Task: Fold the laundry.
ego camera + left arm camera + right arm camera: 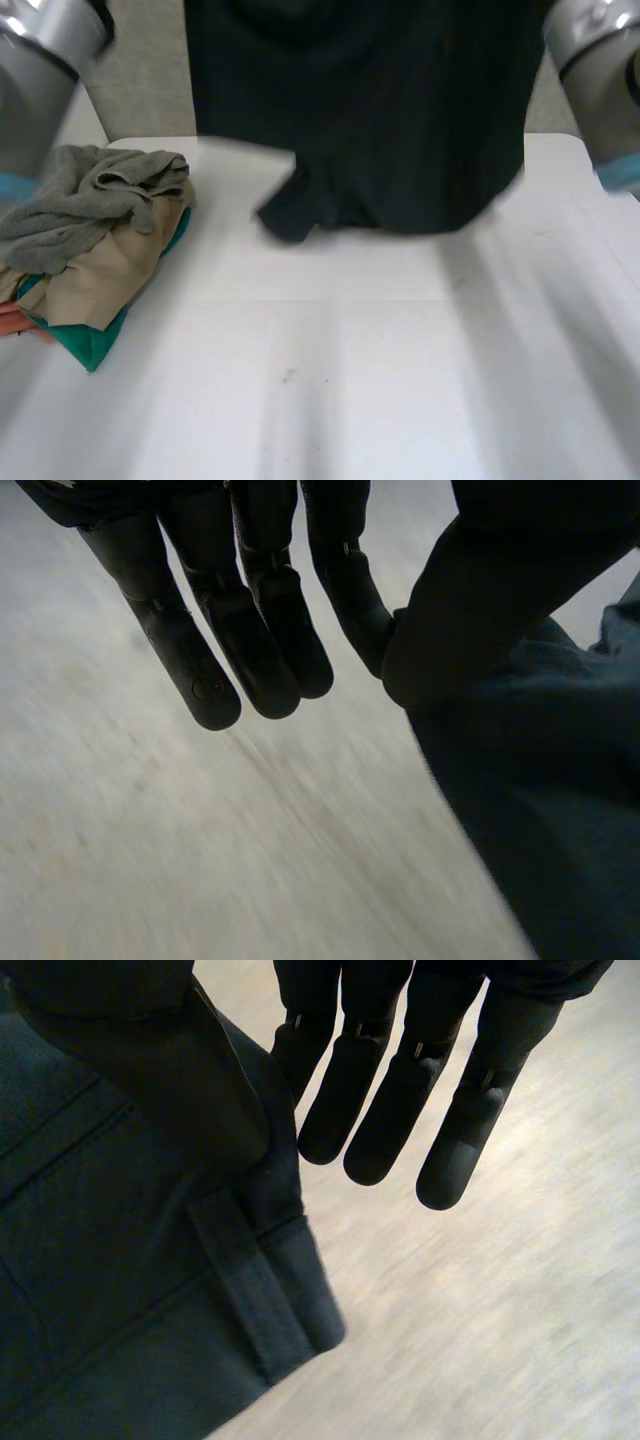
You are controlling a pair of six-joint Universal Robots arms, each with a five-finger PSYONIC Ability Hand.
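Left robot hand (250,630) has its fingers straight, and its thumb pinches an edge of the dark garment (380,120) against the nearest finger, with the cloth hanging beside the palm. At the left of the white surface (350,380) lies a crumpled pile of laundry (95,240): grey cloth on top, beige under it, teal and a bit of orange at the bottom. The dark garment hangs spread between the left arm (40,80) and the right arm (600,70), over the far middle of the surface (whether its lower edge touches the surface I cannot tell), well apart from the pile. At the right, the right robot hand (400,1080) likewise pinches the garment's edge between thumb and straight fingers, beside a stitched loop (250,1290).
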